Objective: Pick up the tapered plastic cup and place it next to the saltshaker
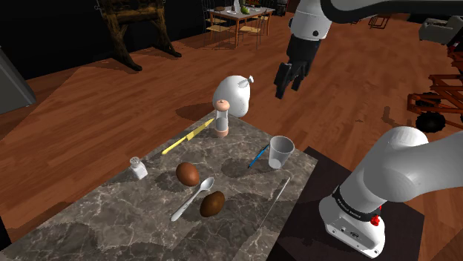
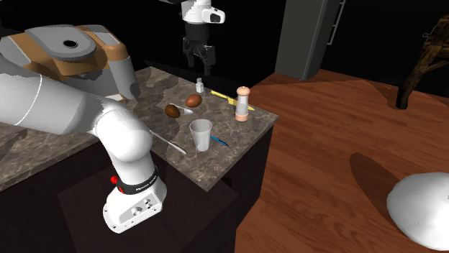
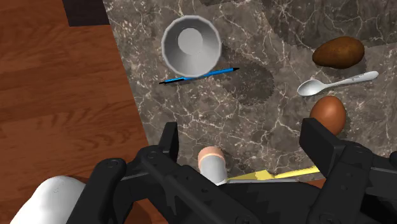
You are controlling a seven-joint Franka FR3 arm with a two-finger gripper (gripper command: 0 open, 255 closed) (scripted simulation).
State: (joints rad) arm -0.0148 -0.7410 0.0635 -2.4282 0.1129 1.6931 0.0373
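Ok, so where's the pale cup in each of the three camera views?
Shoulder view: the cup stands upright by the right edge of the marble table, nearest the arm's stand.
Second exterior view: the cup is around mid-picture, toward the table's front edge.
Wrist view: the cup is seen from above, mouth open, close to the table edge that borders the wooden floor.
Shared landmark: the blue pen lying right beside it.

A home: reddish wooden plank floor (image 1: 96, 111), a distant wooden dining table (image 1: 241, 15) with chairs (image 1: 217, 27) around it, and a dark veined marble tabletop (image 1: 111, 222) bearing a silver spoon (image 1: 193, 199).
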